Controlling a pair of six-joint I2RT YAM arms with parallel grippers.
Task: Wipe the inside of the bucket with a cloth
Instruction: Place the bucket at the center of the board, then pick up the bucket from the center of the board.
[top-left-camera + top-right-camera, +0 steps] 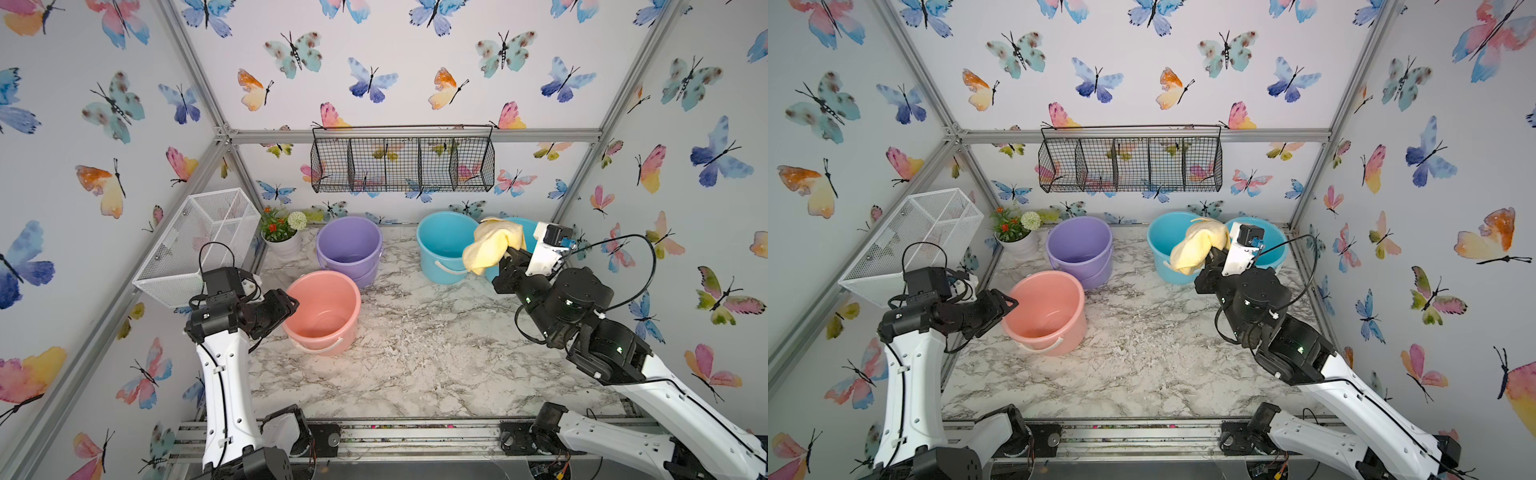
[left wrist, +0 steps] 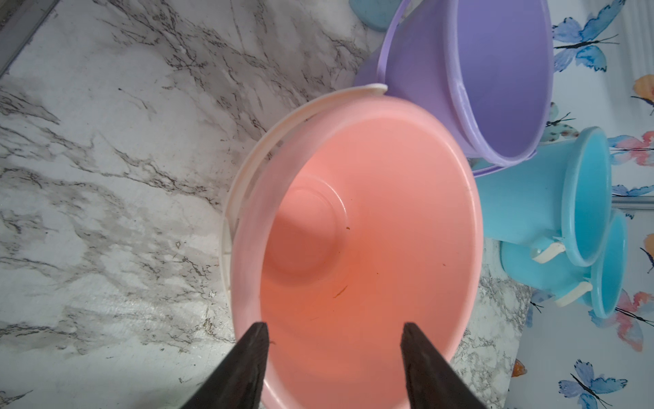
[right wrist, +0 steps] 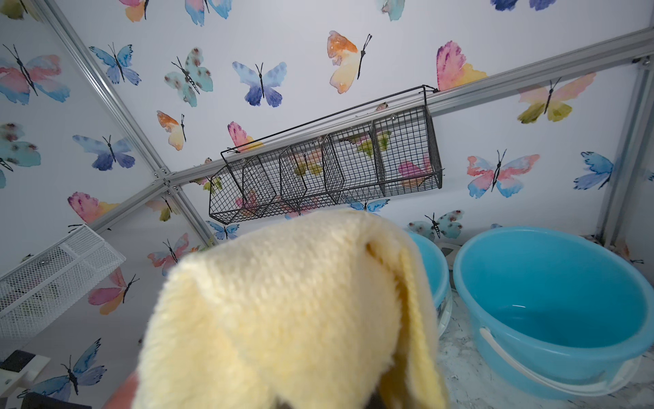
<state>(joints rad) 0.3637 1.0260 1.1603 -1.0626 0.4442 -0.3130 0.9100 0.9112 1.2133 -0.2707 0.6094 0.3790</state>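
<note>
The right claw (image 1: 509, 254) is clamped shut on a bunch of the cloth (image 1: 490, 245). The cloth hangs clear of the table (image 1: 415, 353), right of centre in both top views, in front of the blue buckets (image 1: 442, 245). The left claw (image 2: 334, 329) stands roughly half spread and holds nothing. It sits at the left rim of the pink bucket (image 1: 332, 299), lower left of centre, and whether it touches cannot be told.

The pink bucket is probably the one to wipe, since its inner wall shows small dark specks. The cloth should travel across high enough to clear the rim. It should then go down inside, with its loose folds pressed to the wall and swept round to the base. Pinching the rim with the left claw would likely steady the light bucket.

The purple bucket (image 1: 349, 245) stands just behind the pink one, and the left claw crowds the mouth. The flower pot (image 1: 282, 237) and the black basket (image 1: 403, 164) lie well clear, but the white basket is close by the left arm.
</note>
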